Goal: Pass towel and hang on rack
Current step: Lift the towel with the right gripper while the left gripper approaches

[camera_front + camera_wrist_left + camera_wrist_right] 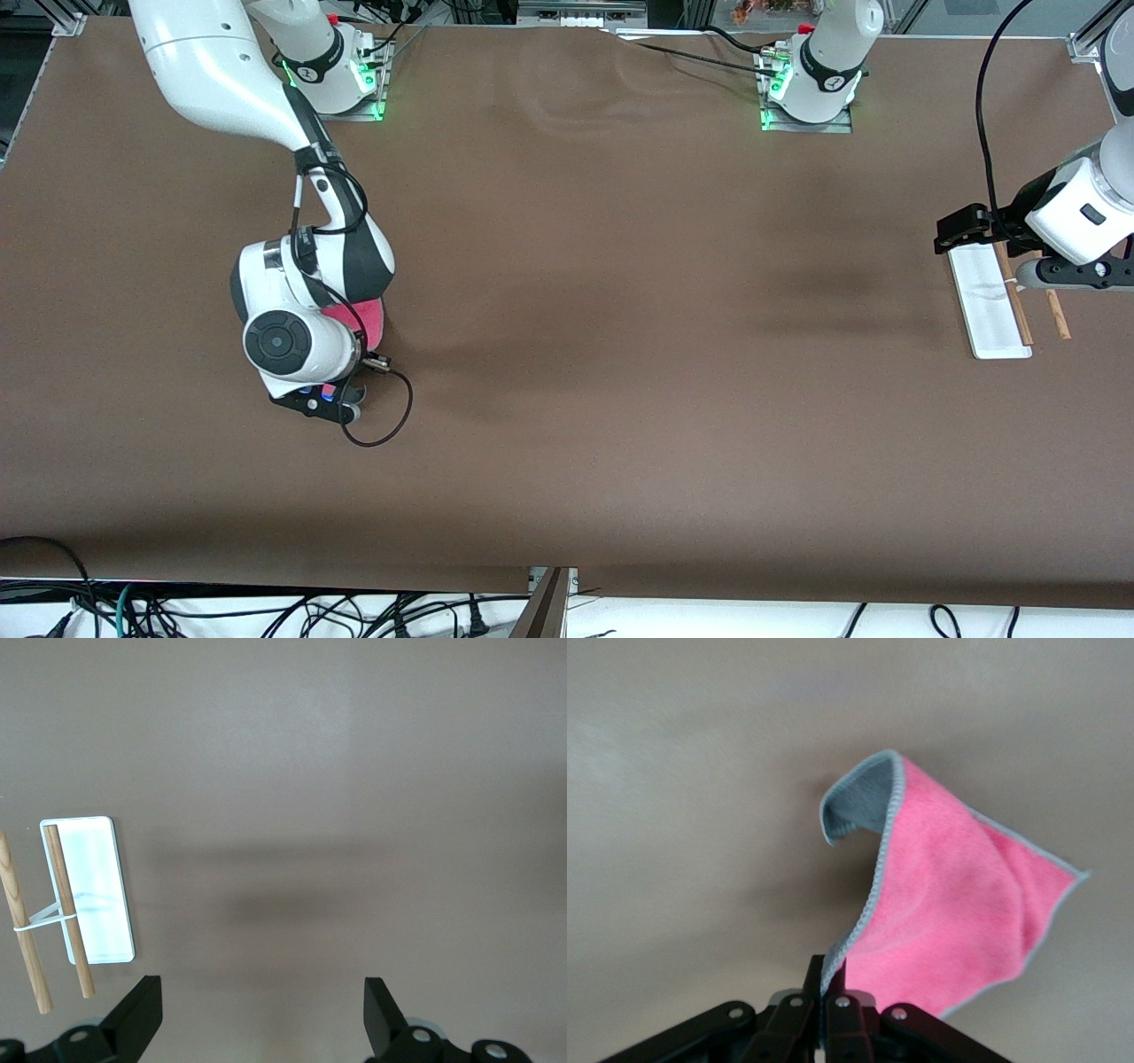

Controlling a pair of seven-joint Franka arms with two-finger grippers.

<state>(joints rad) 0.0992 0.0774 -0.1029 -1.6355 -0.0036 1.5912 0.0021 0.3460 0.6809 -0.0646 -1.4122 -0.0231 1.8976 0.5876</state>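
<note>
The brown worktop (620,354) carries no readable writing. The rack (992,306) stands upright toward the left arm's end, its white base below two brown rods. The left gripper (263,1014) hovers over bare worktop just beside the rack, fingers (137,1014) spread apart and holding nothing. Toward the right arm's end, the right gripper (826,988) has its fingers clenched on one edge of the pink towel (957,904), which hangs above the worktop.

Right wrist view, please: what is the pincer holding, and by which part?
The right pincer is shut on the soft pink cloth towel, pinching its grey-trimmed edge.
</note>
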